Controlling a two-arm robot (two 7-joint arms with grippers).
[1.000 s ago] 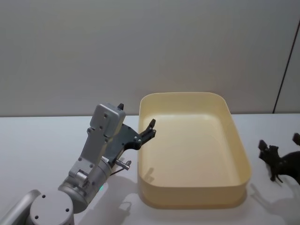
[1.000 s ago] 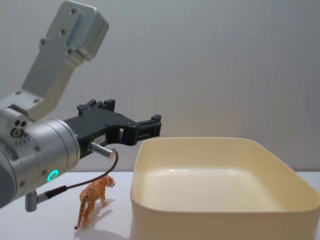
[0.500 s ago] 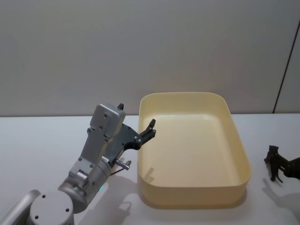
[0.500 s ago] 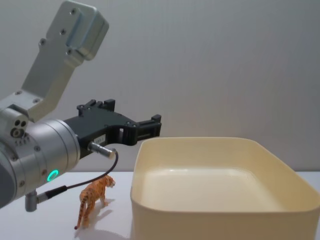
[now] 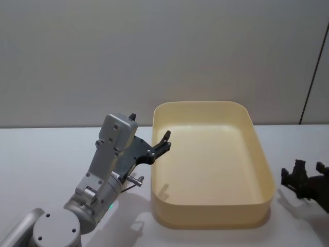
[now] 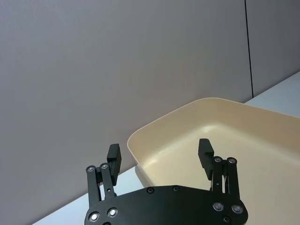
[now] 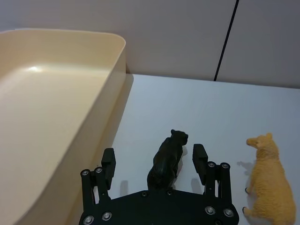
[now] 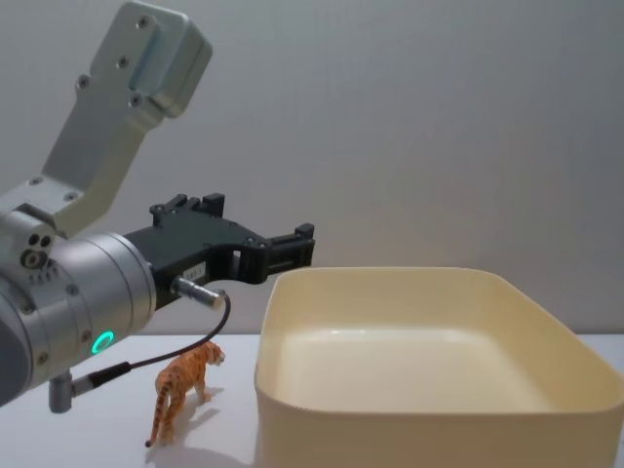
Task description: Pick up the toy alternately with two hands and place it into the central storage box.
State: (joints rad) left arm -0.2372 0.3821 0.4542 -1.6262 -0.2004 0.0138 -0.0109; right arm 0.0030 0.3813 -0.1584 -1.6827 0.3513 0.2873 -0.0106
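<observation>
Right gripper (image 5: 303, 174), at 3 o'clock of the central storage box (image 5: 268, 175), moved in head view. A second ago it sat higher. Half a second ago it had slid out toward 4 o'clock, one finger showing. It then came back in, lower toward 6 o'clock, both fingers spread.

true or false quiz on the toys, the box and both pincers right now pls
1. The storage box is empty: true.
2. The right pincer is shut on the black panther toy: false, it is open, not gripping it.
3. An orange tiger toy stands on the table left of the box: true.
4. The left pincer holds the tiger: false, it is open and empty, near the box's left rim.
</observation>
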